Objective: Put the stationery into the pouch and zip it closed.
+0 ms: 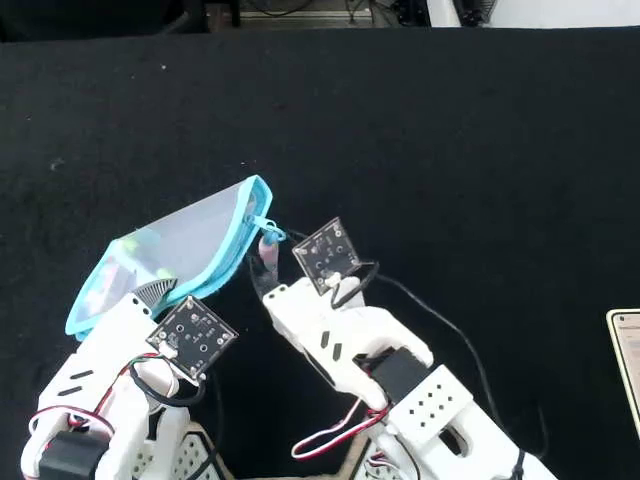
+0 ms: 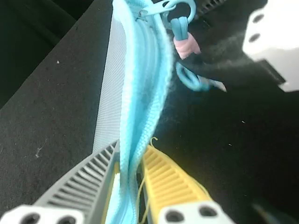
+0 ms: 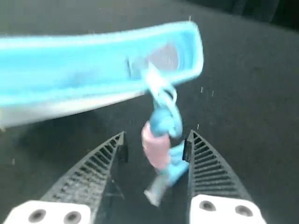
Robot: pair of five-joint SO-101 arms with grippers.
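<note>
The pouch [image 1: 195, 240] edge is clamped by the left claw [image 2: 131, 149]; the zipper pull [image 3: 161, 144] is flanked by the right claw [image 3: 157, 135], its fingers spread apart.

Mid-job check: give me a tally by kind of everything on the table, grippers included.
pouch: 1
zip pull: 1
grippers, left gripper and right gripper: 2
phone: 1
items inside pouch: too unclear to count
Total: 5 counted

Bright, even light on the black table [image 1: 450, 150], shadows faint.
</note>
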